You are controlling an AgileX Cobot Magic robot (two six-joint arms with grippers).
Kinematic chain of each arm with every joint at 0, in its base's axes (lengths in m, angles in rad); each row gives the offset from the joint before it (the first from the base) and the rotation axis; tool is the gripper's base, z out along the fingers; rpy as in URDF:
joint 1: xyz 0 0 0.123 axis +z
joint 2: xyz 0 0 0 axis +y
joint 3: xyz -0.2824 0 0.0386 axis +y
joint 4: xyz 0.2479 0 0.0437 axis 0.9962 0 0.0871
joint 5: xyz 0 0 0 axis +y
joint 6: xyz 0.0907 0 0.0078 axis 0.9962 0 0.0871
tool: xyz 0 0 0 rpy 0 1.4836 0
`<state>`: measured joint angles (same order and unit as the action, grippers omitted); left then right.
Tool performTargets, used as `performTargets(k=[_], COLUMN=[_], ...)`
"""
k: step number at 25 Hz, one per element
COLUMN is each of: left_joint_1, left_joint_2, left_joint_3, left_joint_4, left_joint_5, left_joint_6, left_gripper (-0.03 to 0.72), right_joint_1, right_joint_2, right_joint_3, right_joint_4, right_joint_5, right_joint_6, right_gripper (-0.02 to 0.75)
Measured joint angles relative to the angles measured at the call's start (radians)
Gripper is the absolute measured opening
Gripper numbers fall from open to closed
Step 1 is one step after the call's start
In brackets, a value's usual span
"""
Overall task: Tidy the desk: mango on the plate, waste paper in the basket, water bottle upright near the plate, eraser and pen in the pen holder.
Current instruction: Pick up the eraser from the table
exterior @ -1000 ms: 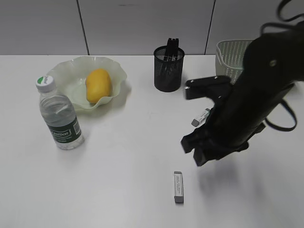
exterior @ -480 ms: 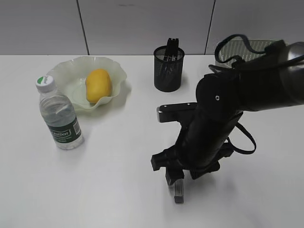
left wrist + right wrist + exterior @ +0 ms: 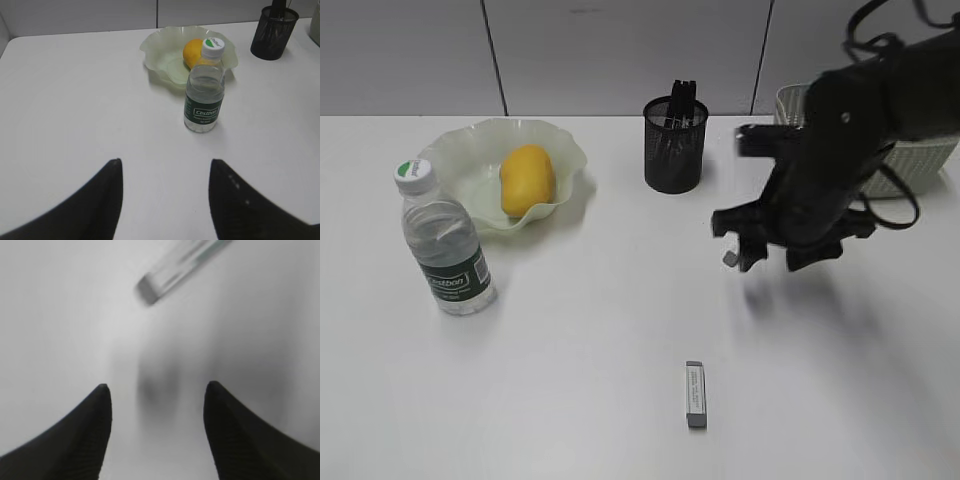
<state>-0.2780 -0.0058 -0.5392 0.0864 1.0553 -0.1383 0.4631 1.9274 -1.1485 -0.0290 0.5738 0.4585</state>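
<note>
The yellow mango (image 3: 527, 178) lies in the wavy-rimmed green plate (image 3: 460, 150). Just left of the plate the water bottle (image 3: 445, 245) stands upright. A grey-white eraser (image 3: 695, 393) lies flat near the desk's (image 3: 570, 380) front edge. A second grey-white eraser lies on the desk, only its grey end (image 3: 730, 257) showing beside my right gripper (image 3: 770, 262), which hovers open and empty over it. The black mesh pen holder (image 3: 675, 145) stands at the back. My left gripper (image 3: 165, 167) is open and empty, short of the bottle (image 3: 202, 95). No waste paper is in view.
The woven green basket (image 3: 795, 105) sits at the back right, largely hidden behind my right arm (image 3: 840, 140). Dark items stick up out of the pen holder. A pale wall runs along the desk's far edge.
My right arm swung down-left over the front eraser half a second ago, then back up and right to above the second eraser. The front eraser has not moved. The left side is unchanged.
</note>
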Motion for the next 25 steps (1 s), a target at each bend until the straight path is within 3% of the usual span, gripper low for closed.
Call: performTargets(k=[3,12,17,25], left_joint_1=[0.000,0.000,0.000,0.000], left_joint_2=[0.000,0.000,0.000,0.000], left_joint_3=[0.000,0.000,0.000,0.000], left_joint_4=[-0.002,-0.005,-0.005,-0.005], left_joint_5=[0.000,0.000,0.000,0.000], left_joint_6=[0.000,0.000,0.000,0.000], left_gripper=[0.409,0.396,0.396,0.396], right_joint_1=[-0.071,-0.061,-0.061,-0.061], right_joint_2=[0.056,0.306,0.338,0.386], right_joint_3=[-0.116,-0.515,-0.525,-0.528], right_joint_4=[0.029,0.088,0.075,0.097], right_joint_5=[0.030,0.306,0.379,0.368], right_joint_6=[-0.009,-0.008,0.012,0.038], right_gripper=[0.466,0.466,0.466,0.466])
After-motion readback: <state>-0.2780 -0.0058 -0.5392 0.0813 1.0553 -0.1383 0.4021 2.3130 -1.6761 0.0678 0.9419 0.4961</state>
